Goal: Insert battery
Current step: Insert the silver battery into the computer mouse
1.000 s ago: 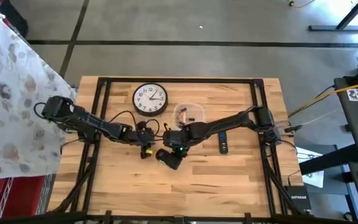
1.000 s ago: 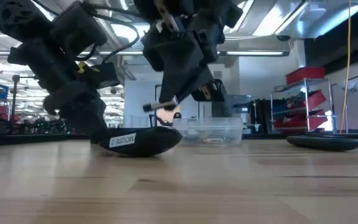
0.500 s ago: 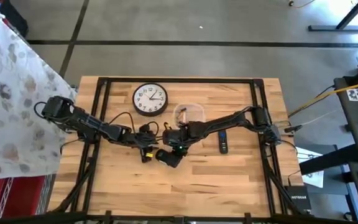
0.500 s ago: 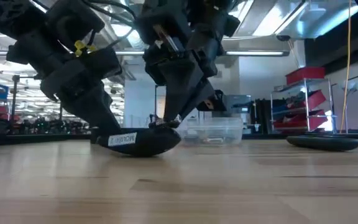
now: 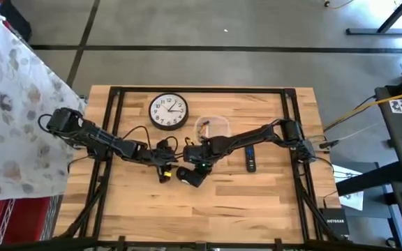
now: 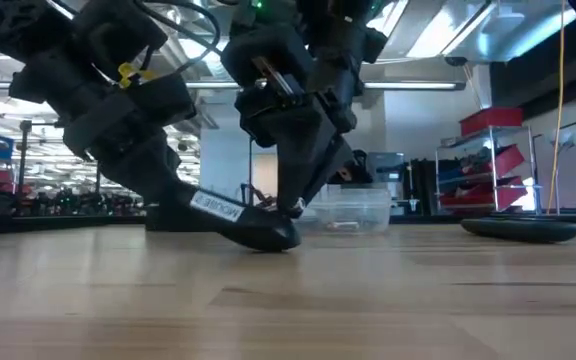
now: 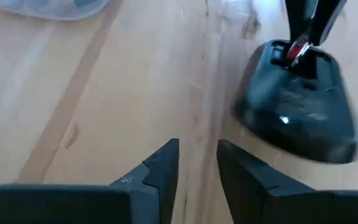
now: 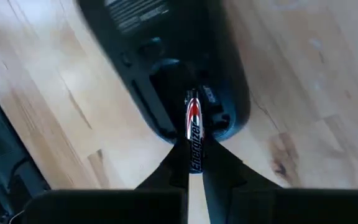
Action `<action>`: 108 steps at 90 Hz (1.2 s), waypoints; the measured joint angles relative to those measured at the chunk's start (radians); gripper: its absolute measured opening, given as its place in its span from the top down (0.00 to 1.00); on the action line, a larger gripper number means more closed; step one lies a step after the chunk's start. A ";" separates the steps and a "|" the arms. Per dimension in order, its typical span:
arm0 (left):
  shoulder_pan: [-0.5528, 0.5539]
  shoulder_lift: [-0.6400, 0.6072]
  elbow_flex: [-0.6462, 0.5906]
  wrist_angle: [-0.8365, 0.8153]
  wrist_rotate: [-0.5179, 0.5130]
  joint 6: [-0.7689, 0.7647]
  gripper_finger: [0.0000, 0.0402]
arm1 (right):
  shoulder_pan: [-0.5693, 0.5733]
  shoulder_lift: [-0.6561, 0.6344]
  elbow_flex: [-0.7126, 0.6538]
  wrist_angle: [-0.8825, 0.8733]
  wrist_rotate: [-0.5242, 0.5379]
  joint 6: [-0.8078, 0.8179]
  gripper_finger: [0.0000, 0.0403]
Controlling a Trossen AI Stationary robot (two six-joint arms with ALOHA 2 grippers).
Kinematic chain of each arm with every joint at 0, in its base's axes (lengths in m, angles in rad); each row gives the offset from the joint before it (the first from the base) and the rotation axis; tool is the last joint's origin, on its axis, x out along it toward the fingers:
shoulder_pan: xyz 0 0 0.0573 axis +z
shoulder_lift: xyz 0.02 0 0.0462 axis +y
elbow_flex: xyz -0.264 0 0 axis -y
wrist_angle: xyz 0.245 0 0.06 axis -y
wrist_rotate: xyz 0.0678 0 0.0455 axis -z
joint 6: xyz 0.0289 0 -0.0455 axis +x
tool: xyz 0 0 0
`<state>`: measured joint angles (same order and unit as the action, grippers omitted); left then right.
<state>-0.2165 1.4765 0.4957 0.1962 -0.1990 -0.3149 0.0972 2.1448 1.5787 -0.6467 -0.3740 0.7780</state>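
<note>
A black computer mouse lies belly-up near the table's middle, its open battery bay facing up. In the low view the mouse is tilted, one end on the wood and the labelled end raised. My right gripper stands over the bay, shut on a silver, red and black battery. My left gripper hovers low over bare wood to the mouse's left, a narrow gap between its fingers and nothing in it; the mouse lies clear of it. My right gripper pinches the battery's rear end between its two fingers, the battery pointing forward along them. The fingers slant down from above. The battery's front end sits in the mouse's open bay; in the low view the mouse's end under the gripper is down on the table.
A round wall clock lies at the far side of the table, a clear plastic container beside it. A dark remote lies right of the mouse. The near half of the table is bare wood.
My right gripper has come down with the battery onto the mouse's bay. The mouse, flat before, has tipped: the end under the gripper is down and the labelled end has risen. My left gripper has moved closer to the mouse.
</note>
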 joint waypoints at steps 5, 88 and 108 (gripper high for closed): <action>0.000 0.000 0.000 0.000 0.039 0.008 0.76 | 0.000 0.000 0.000 0.001 0.008 0.000 1.00; 0.025 -0.169 0.012 -0.300 -0.101 0.016 0.76 | -0.021 0.000 0.000 0.041 0.127 -0.028 1.00; 0.061 -0.210 0.012 -0.132 -0.069 0.113 0.76 | -0.020 0.000 0.000 0.036 0.129 -0.038 1.00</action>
<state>-0.1557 1.2665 0.5079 0.0642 -0.2680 -0.2015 0.0772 2.1448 1.5787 -0.6109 -0.2455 0.7403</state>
